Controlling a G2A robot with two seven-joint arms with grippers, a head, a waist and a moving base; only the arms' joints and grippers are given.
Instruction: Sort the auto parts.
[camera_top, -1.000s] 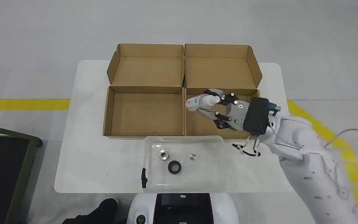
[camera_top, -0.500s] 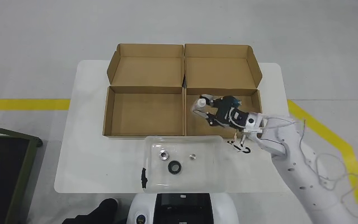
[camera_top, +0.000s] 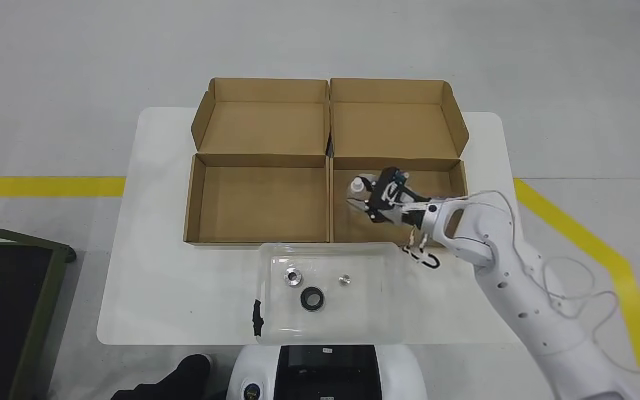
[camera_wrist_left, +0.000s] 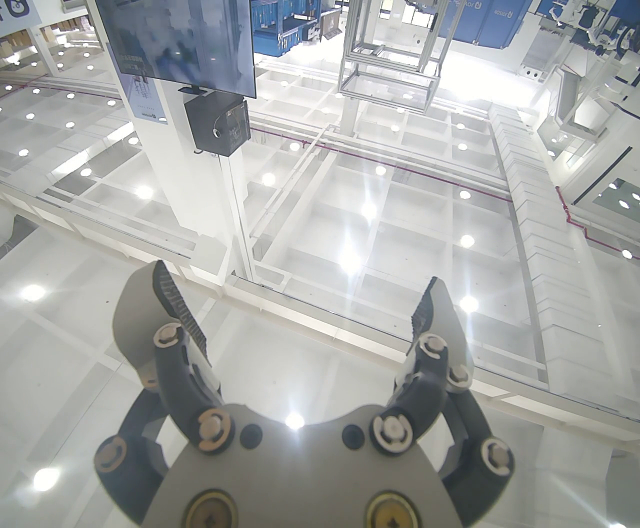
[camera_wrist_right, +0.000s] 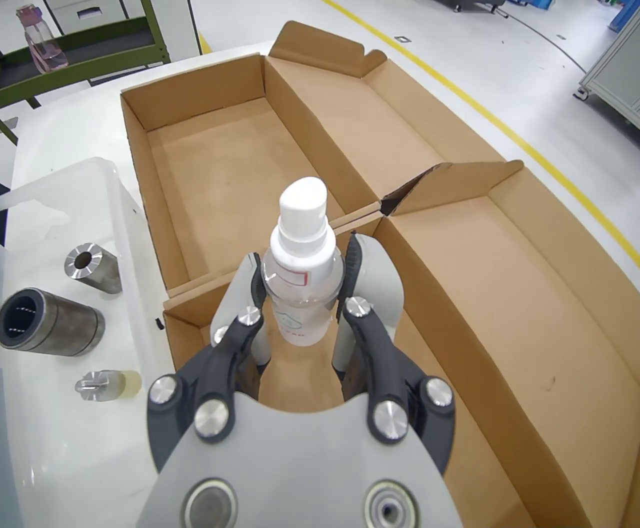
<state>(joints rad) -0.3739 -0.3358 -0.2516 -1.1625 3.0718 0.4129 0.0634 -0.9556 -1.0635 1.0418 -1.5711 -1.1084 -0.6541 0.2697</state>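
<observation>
My right gripper (camera_wrist_right: 303, 270) is shut on a clear spray bottle (camera_wrist_right: 301, 235) with a white cap. In the top view the bottle (camera_top: 357, 186) and the right gripper (camera_top: 370, 198) are held above the right cardboard box (camera_top: 440, 190), close to the wall it shares with the left cardboard box (camera_top: 260, 205). A clear tray (camera_top: 380, 300) in front of the boxes holds a silver cylinder (camera_wrist_right: 92, 267), a black bearing sleeve (camera_wrist_right: 50, 320) and a small metal piece (camera_wrist_right: 102, 385). My left gripper (camera_wrist_left: 295, 295) is open, holds nothing and points up at the ceiling.
Both boxes have their lids folded back toward the far side of the white table (camera_top: 150, 250). The left box has nothing in it. A green rack with a pink bottle (camera_wrist_right: 42, 37) stands off the table.
The right arm has come down over the right box with the bottle still held, ending lower and nearer the wall between the boxes.
</observation>
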